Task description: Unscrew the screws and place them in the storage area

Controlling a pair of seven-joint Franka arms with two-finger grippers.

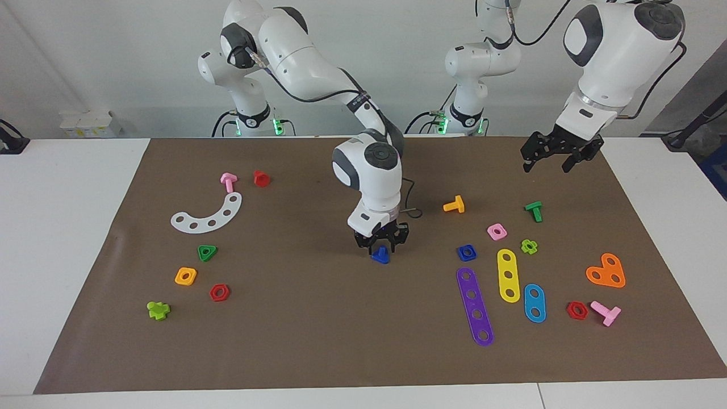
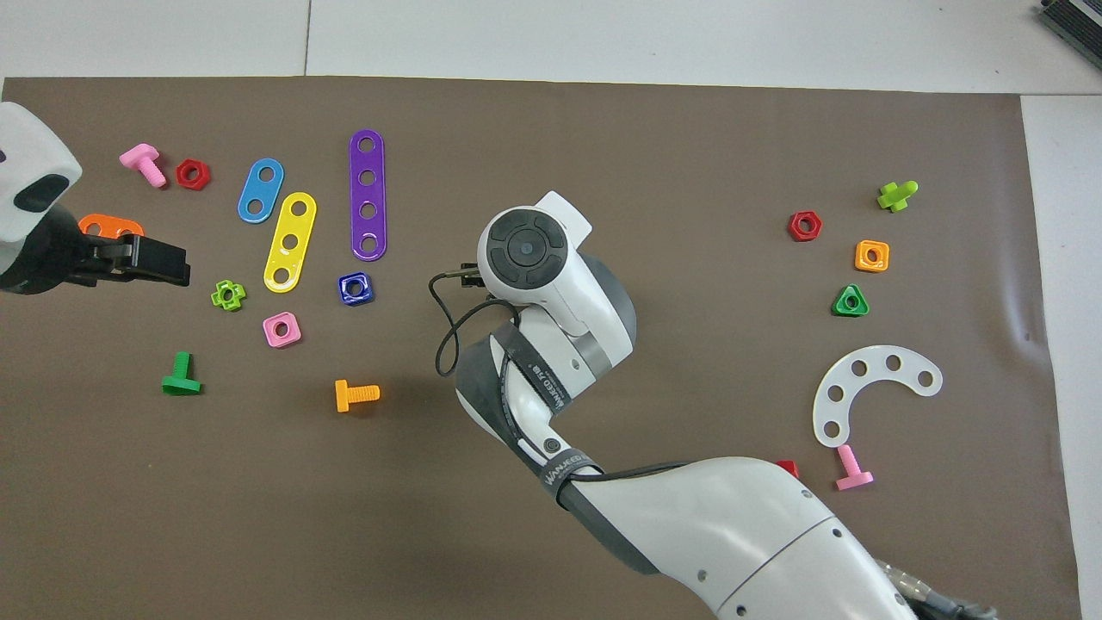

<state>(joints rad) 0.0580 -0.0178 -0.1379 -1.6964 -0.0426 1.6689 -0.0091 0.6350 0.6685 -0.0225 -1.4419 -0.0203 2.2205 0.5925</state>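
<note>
— Right gripper [image 1: 381, 245]: down at the middle of the brown mat [image 1: 318, 341], fingers closing around the dark-blue bolt [image 1: 381, 256]. Bolt head poking out below the fingertips, at or just above the paper; contact with the mat not clear. Hidden under the wrist from overhead.

— And the left gripper [image 1: 554, 161]?

— Up in the air at the left arm's end of the table, fingers spread, holding nothing. Waiting. From overhead, over the orange heart plate [image 2: 110, 226].

— Around the bolt?

— Bare mat on all sides. Toward the left arm's end: blue square nut [image 1: 467, 253], purple strip [image 1: 475, 307], yellow strip [image 1: 508, 275], blue strip [image 1: 534, 303], pink square nut [image 1: 497, 231], orange bolt [image 1: 455, 205], green bolt [image 1: 534, 211]. All well apart from the bolt.

— Toward the right arm's end?

— White curved plate [image 1: 208, 215], pink bolt [image 1: 228, 181] and red piece [image 1: 261, 178] nearer to the robots; green triangular nut [image 1: 207, 252], orange square nut [image 1: 186, 276], red hex nut [image 1: 219, 292] and lime piece [image 1: 158, 310] farther out.
</note>
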